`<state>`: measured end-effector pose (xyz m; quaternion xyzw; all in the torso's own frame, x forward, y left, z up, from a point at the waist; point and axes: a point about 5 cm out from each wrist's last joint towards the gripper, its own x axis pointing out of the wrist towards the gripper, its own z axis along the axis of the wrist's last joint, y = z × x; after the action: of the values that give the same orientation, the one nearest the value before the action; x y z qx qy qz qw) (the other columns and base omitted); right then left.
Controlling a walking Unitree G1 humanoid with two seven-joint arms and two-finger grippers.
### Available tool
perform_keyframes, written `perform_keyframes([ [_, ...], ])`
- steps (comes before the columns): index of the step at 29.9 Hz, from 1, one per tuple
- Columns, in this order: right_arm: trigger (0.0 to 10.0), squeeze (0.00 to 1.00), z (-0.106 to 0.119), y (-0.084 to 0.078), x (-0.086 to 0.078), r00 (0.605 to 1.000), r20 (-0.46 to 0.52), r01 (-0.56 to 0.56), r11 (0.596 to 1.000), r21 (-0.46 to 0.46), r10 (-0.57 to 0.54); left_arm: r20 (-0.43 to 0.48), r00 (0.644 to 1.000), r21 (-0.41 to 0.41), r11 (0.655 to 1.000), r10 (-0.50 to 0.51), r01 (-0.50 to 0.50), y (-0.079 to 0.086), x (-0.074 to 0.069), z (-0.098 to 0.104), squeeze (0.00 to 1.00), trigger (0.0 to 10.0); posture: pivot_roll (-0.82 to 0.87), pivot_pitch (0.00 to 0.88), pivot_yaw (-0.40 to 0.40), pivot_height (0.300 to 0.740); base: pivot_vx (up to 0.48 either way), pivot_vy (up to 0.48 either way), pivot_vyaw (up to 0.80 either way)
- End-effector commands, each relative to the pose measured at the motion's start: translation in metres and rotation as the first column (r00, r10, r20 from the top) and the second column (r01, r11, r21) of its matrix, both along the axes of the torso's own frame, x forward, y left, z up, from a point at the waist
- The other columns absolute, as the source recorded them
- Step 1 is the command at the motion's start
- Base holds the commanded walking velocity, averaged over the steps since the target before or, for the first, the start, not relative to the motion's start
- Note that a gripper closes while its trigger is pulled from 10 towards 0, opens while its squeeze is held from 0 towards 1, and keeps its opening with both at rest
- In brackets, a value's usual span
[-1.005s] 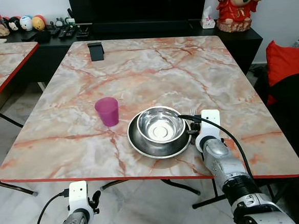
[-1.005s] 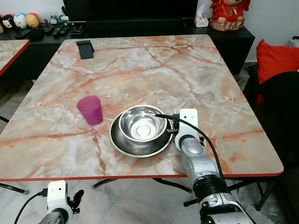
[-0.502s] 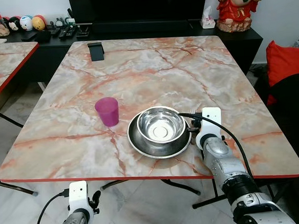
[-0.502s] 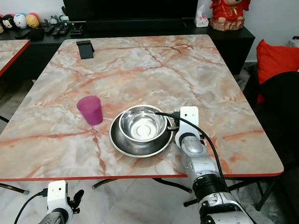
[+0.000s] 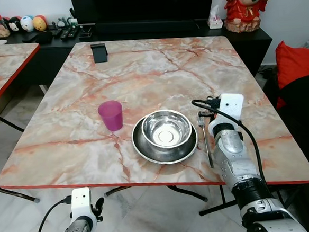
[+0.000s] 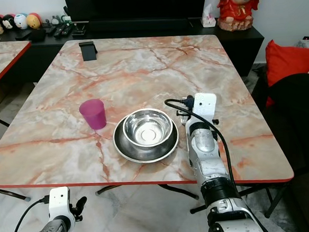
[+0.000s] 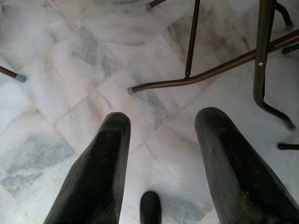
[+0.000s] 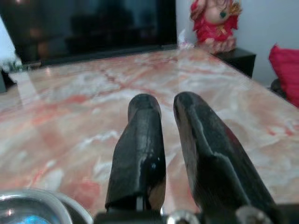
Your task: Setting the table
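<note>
- One large marble-patterned surface (image 5: pixel 141 74) with a red edge carries everything; a second like it (image 5: pixel 2 57) stands to the robot's left.
- Black TV cabinet (image 5: pixel 153 28) behind the far edge, red figurine (image 5: pixel 245 3) on its right end, tissue box (image 5: pixel 215 21) just beside that.
- Red cushion (image 5: pixel 296 63) on dark seating at the right.
- Steel plate (image 5: pixel 164 147) near the front edge, right of centre; steel bowl (image 5: pixel 166 128) nested inside it, upright, empty.
- Right gripper (image 8: pixel 168 105) raised over the surface just right of the bowl, its silver arm reaching in across the front edge; fingers (image 8: pixel 140 140) nearly together with a thin gap, holding nothing.
- Left gripper (image 7: pixel 161 121) hangs low below the surface edge, fingers wide apart, over pale marble floor tiles (image 7: pixel 70 70) and brown table legs (image 7: pixel 205 74).
- Purple cup (image 5: pixel 111 115) upright, left of the plate, near but not touching.
- Small black stand (image 5: pixel 99 52) at the far left of the surface.
- Fork (image 5: pixel 204 141) lies flat just right of the plate, tines pointing away from the robot, handle toward the front edge.
</note>
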<state>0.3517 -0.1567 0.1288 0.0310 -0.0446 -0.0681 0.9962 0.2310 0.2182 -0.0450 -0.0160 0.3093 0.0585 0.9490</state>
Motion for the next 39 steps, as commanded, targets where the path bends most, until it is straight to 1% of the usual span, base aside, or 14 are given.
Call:
perform_keyframes([
  [1, 10.0, 0.00, 0.004, -0.003, -0.002, 0.999, 0.033, 0.010, 1.000, 0.011, -0.010, -0.034, 0.999, 0.003, 1.000, -0.006, 0.006, 0.002, -0.006, -0.004, 0.00, 10.0, -0.02, 0.000, -0.014, 0.740, 0.000, 0.000, 0.00],
  [3, 10.0, 0.00, 0.003, -0.004, -0.004, 0.999, 0.044, 0.010, 1.000, 0.007, -0.011, -0.070, 0.997, 0.022, 1.000, -0.016, 0.018, 0.007, -0.017, -0.010, 0.00, 10.0, -0.02, 0.000, -0.018, 0.740, 0.000, 0.000, 0.00],
  [6, 10.0, 0.00, 0.003, -0.005, -0.005, 0.999, 0.049, 0.012, 1.000, 0.009, -0.013, -0.102, 0.994, 0.041, 0.999, -0.030, 0.034, 0.010, -0.027, -0.015, 0.00, 10.0, -0.01, 0.000, -0.021, 0.740, 0.000, 0.000, 0.00],
  [8, 10.0, 0.00, 0.004, -0.006, -0.005, 0.998, 0.060, 0.013, 1.000, 0.009, -0.014, -0.129, 0.992, 0.045, 0.999, -0.001, 0.007, 0.016, -0.039, -0.020, 0.00, 10.0, -0.01, 0.000, -0.024, 0.740, 0.000, 0.000, 0.00],
  [9, 10.0, 0.00, 0.005, -0.007, -0.004, 0.998, 0.062, 0.015, 1.000, 0.010, -0.015, -0.139, 0.990, 0.045, 0.999, 0.007, -0.001, 0.017, -0.043, -0.022, 0.00, 10.0, -0.01, 0.000, -0.028, 0.740, 0.000, 0.000, 0.00],
  [15, 10.0, 0.00, 0.012, -0.006, -0.002, 0.996, 0.093, 0.011, 1.000, 0.021, -0.013, -0.208, 0.978, 0.068, 0.997, -0.008, 0.023, 0.021, -0.067, -0.032, 0.00, 10.0, -0.01, 0.000, -0.037, 0.740, 0.000, 0.000, 0.00],
  [16, 10.0, 0.00, 0.014, -0.007, -0.002, 0.995, 0.103, 0.012, 1.000, 0.021, -0.014, -0.237, 0.971, 0.071, 0.997, 0.011, 0.006, 0.023, -0.077, -0.036, 0.00, 10.0, -0.01, 0.000, -0.041, 0.740, 0.000, 0.000, 0.00],
  [17, 10.0, 0.00, 0.014, -0.007, -0.002, 0.995, 0.103, 0.012, 1.000, 0.021, -0.014, -0.237, 0.971, 0.071, 0.997, 0.011, 0.006, 0.023, -0.077, -0.036, 0.00, 10.0, -0.01, 0.000, -0.041, 0.740, 0.000, 0.000, 0.00],
  [18, 10.0, 0.00, 0.014, -0.007, -0.002, 0.994, 0.104, 0.015, 1.000, 0.021, -0.017, -0.259, 0.965, 0.073, 0.997, 0.028, -0.010, 0.026, -0.084, -0.039, 0.00, 10.0, -0.01, 0.000, -0.042, 0.740, 0.000, 0.000, 0.00],
  [22, 10.0, 0.00, 0.014, -0.007, -0.001, 0.994, 0.103, 0.015, 1.000, 0.022, -0.018, -0.288, 0.957, 0.073, 0.997, 0.040, -0.019, 0.027, -0.096, -0.043, 0.00, 10.0, -0.01, 0.000, -0.044, 0.740, 0.000, 0.000, 0.00],
  [26, 10.0, 0.00, 0.014, -0.006, -0.001, 0.994, 0.107, 0.013, 1.000, 0.027, -0.016, -0.288, 0.957, 0.064, 0.998, 0.034, -0.017, 0.026, -0.096, -0.043, 0.00, 10.0, -0.01, 0.000, -0.043, 0.740, 0.000, 0.000, 0.00],
  [30, 10.0, 0.00, 0.017, -0.005, 0.000, 0.992, 0.123, 0.009, 1.000, 0.027, -0.012, -0.294, 0.956, 0.061, 0.998, 0.023, -0.005, 0.023, -0.094, -0.043, 0.00, 10.0, -0.01, 0.000, -0.038, 0.740, 0.000, 0.000, 0.00],
  [34, 10.0, 0.00, 0.018, -0.006, 0.001, 0.992, 0.124, 0.010, 1.000, 0.025, -0.013, -0.294, 0.956, 0.063, 0.998, 0.013, 0.006, 0.021, -0.087, -0.042, 0.00, 10.0, -0.01, 0.000, -0.035, 0.740, 0.000, 0.274, 0.00],
  [39, 10.0, 0.00, 0.018, -0.006, 0.001, 0.992, 0.127, 0.012, 0.999, 0.036, -0.017, -0.304, 0.953, 0.061, 0.998, 0.012, 0.007, 0.021, -0.084, -0.041, 0.00, 10.0, -0.01, 0.000, -0.034, 0.740, 0.000, 0.275, 0.00],
])
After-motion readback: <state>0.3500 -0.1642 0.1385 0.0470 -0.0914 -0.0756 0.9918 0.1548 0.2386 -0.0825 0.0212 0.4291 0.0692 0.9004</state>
